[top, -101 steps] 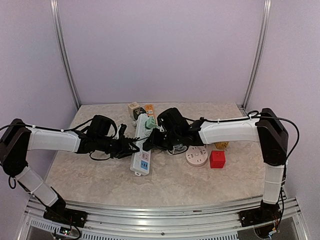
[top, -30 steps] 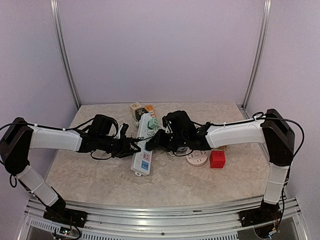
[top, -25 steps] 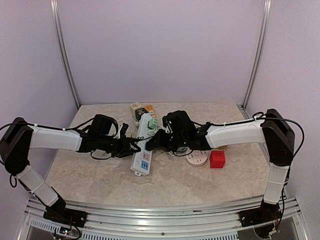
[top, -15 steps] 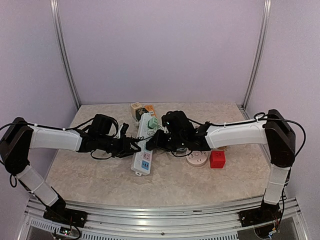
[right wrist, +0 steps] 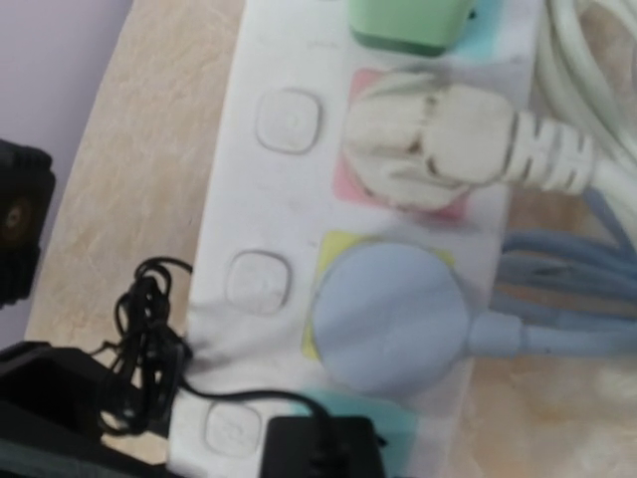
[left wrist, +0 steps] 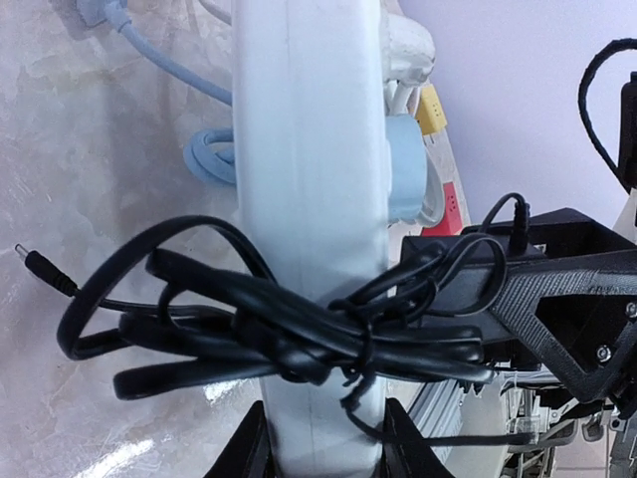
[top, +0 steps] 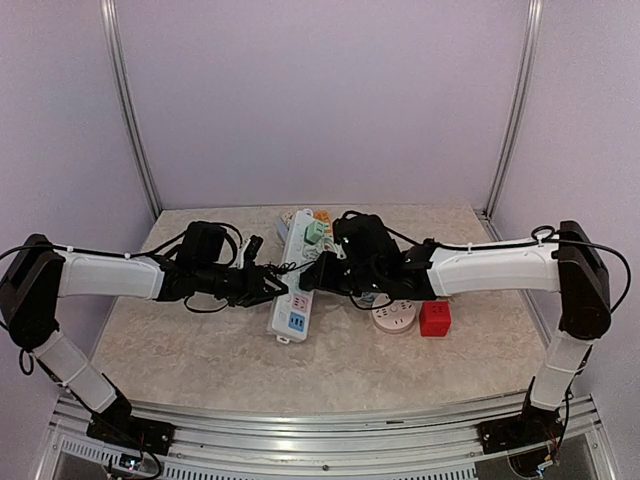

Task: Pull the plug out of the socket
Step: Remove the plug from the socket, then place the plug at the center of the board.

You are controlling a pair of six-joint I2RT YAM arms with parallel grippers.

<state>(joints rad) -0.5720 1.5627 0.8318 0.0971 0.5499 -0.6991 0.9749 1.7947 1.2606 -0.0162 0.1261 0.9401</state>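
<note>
Now, left end effector (left wrist: 323, 443) clamps socket strip (left wrist: 309, 199), right end effector (top: 320, 273) is at plug (right wrist: 320, 443)

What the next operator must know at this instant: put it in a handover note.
Left end effector: closed on the sides of the power strip, bracing it.
Right end effector: at the black plug; whether it is gripping cannot be told.
Things: the black plug looks seated beside the light blue plug; the black cable bundle drapes across the strip. The white plug and green plug are also in.
Done: strip held, right arm at the plug.
Left: pull the black plug out.
</note>
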